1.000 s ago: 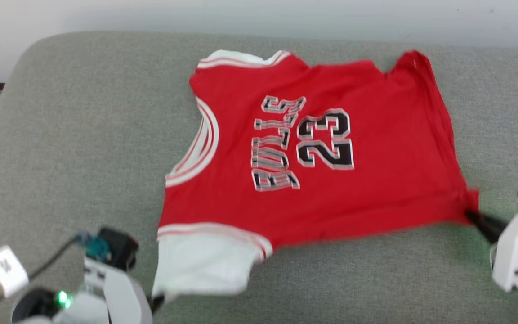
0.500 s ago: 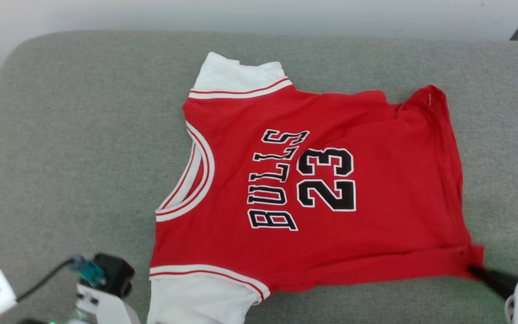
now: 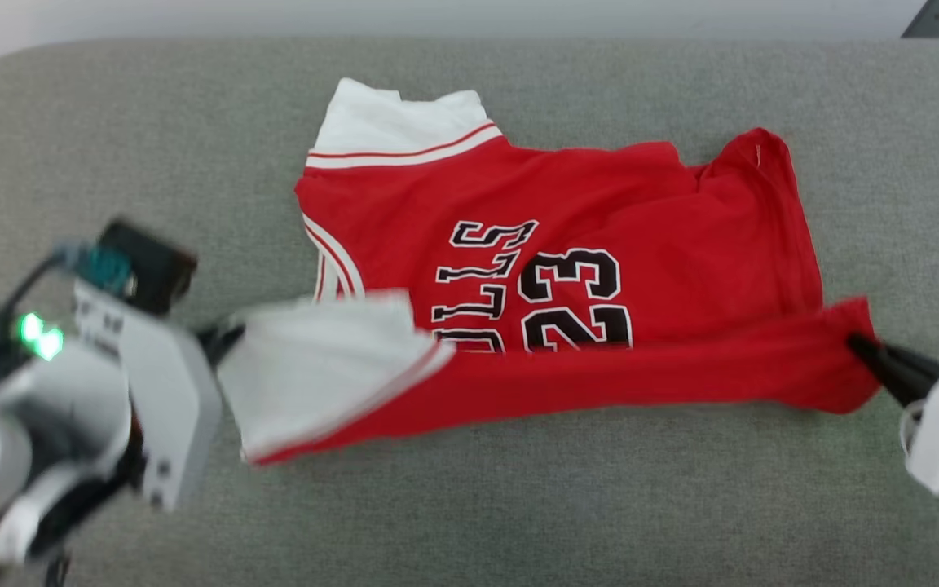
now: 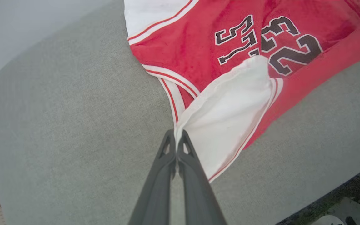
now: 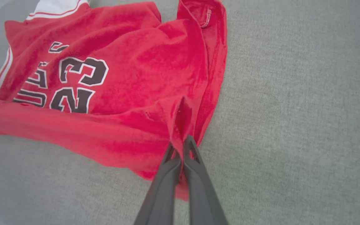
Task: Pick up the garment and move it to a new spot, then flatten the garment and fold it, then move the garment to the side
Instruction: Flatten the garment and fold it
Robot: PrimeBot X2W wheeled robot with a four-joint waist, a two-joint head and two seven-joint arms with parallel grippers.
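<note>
1. Garment (image 3: 681,236) on the grey cushion (image 3: 518,505): sits mid-cushion, nearer the far edge than the near one, print (image 3: 567,277) facing up, far white sleeve (image 3: 392,126) flat toward the far left corner.
2. Left gripper (image 4: 176,137): pinches the edge of the near white sleeve (image 4: 230,118), fingers pressed together on the cloth, with the sleeve lifted off the cushion.
3. Right gripper (image 5: 181,142): clamps the near hem corner (image 5: 180,125) at the right end, fingers closed with red fabric bunched between them.
4. Done, judging by how things lie: relocation and flattening, since the body spreads mostly smooth, apart from some wrinkles along the right hem.
5. Under way: first fold. Near long edge hangs raised between both grips and leans toward the far edge, hiding the lower part of the print.
6. Left to do: lay this edge down on the far half, let go at both ends, make any further folds needed, then shift the folded garment to one side of the cushion.
</note>
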